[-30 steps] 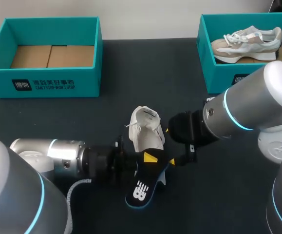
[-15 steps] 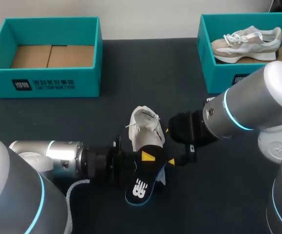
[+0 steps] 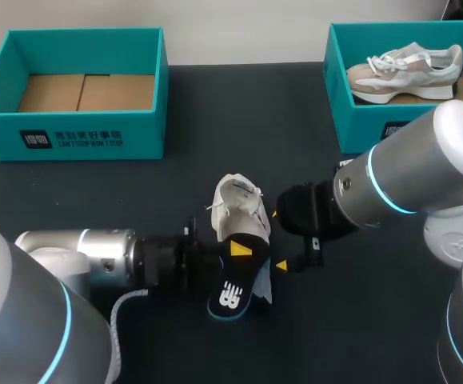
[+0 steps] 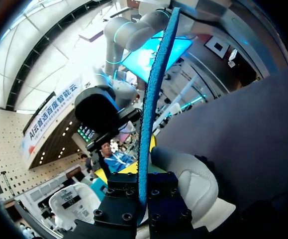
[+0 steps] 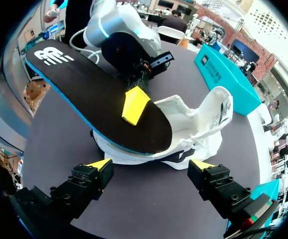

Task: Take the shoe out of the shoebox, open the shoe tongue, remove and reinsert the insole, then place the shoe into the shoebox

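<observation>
A white shoe (image 3: 239, 210) lies on the dark table in the middle. Its black insole (image 3: 233, 292) with a blue edge is held above the shoe, its logo end toward the table's front. My left gripper (image 3: 239, 251) is shut on the insole; one yellow tip rests on its black face. In the left wrist view the insole (image 4: 151, 99) stands edge-on between the fingers, with the shoe (image 4: 193, 181) beside it. My right gripper (image 3: 277, 240) is open just right of the shoe. Its fingers (image 5: 91, 174) have nothing between them, and the insole (image 5: 94, 92) lies over the shoe ahead of them.
An empty teal shoebox (image 3: 71, 136) with a cardboard floor stands at the back left. A second teal shoebox (image 3: 375, 120) at the back right holds another beige and white shoe (image 3: 407, 68).
My left gripper has shifted the insole a little away from the table's front edge, toward the shoe. The right arm has kept still.
</observation>
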`<state>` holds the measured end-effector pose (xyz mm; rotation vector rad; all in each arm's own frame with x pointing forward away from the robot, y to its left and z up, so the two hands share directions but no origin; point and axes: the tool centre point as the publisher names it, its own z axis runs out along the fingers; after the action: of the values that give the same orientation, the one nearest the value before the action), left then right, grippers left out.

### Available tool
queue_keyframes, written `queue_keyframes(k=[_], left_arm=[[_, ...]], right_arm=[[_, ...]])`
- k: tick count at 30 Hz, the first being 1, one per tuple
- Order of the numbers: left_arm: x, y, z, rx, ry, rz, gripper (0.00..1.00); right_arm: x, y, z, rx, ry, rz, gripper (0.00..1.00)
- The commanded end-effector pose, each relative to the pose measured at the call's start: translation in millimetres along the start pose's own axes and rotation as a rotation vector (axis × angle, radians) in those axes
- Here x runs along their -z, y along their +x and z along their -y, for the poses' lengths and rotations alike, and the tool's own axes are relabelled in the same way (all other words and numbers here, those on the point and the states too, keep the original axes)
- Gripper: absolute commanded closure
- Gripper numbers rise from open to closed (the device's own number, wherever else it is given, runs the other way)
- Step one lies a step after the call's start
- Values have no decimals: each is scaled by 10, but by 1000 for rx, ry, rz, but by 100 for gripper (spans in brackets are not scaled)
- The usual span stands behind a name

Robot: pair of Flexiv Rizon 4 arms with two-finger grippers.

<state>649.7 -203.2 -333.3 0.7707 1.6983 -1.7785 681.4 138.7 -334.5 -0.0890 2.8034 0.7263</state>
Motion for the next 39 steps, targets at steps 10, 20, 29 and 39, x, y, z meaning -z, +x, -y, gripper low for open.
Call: queue_keyframes(k=[10, 20, 29, 39], left_arm=[[7, 11, -201, 18, -22, 13, 100], [2, -102, -70, -3, -17, 8, 70], [33, -177, 36, -17, -3, 20, 62], [70, -210, 211, -31, 5, 7, 58]], right_arm=[[-8, 9, 4, 0, -3, 0, 0], [-8, 9, 4, 0, -3, 0, 0], [-8, 9, 4, 0, -3, 0, 0], [-8, 9, 4, 0, -3, 0, 0]])
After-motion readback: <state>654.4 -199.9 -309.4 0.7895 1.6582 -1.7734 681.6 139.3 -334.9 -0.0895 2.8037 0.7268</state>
